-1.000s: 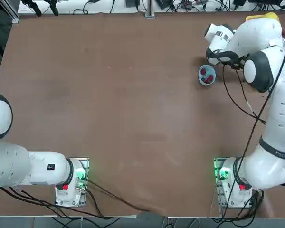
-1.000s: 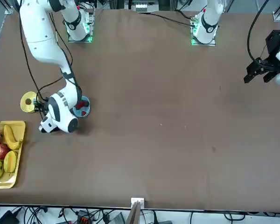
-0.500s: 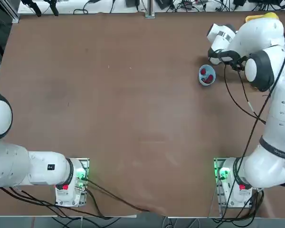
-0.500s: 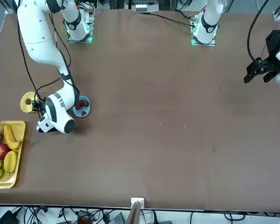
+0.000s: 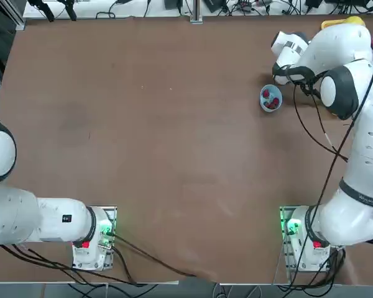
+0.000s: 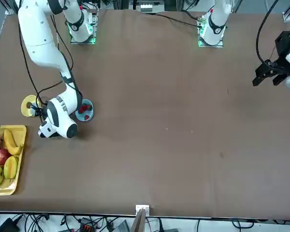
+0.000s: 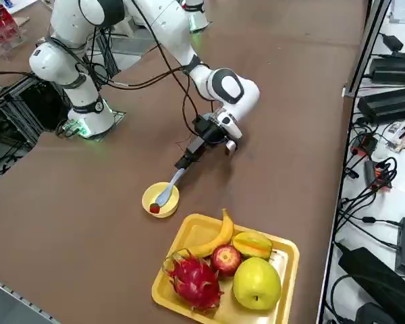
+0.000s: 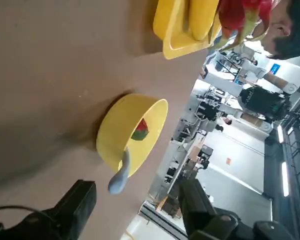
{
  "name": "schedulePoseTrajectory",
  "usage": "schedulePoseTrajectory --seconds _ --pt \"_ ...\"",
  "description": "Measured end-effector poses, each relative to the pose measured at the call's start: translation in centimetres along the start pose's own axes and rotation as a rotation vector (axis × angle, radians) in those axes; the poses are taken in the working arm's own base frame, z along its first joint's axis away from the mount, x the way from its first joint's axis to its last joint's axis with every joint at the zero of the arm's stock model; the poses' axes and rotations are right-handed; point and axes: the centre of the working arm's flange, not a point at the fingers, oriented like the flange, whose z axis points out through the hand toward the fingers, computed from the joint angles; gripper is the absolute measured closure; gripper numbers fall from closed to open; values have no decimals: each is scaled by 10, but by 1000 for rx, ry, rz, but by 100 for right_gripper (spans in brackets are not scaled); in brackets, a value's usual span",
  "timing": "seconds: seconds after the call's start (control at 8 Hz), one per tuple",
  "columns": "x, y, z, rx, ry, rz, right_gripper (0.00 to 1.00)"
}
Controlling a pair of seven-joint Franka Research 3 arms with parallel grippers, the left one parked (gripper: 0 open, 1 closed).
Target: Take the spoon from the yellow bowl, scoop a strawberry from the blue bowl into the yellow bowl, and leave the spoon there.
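Two fingers (image 8: 75, 207) of my right gripper (image 7: 187, 159) stood spread wide, gripping nothing. Spoon (image 7: 167, 192) lay just ahead of fingertips, handle end between them but free, bowl end resting in yellow bowl (image 7: 159, 200). One strawberry (image 8: 140, 131) sat in that bowl beside spoon. Blue bowl (image 5: 271, 99) stood behind my hand, near wrist, red berries (image 5: 271, 99) inside. Fruit tray (image 7: 223, 270) lay farther out beyond yellow bowl.
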Motion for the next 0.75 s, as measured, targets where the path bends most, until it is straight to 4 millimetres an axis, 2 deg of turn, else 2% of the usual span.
schedulePoseTrajectory --seconds 0.25,0.38,0.62,0.75 --pt "1 1 -11 67 -5 16 0" --pt "3 5 -25 117 1 34 0" --pt "1 23 -69 219 38 63 0" --pt "-2 40 -93 276 64 59 0"
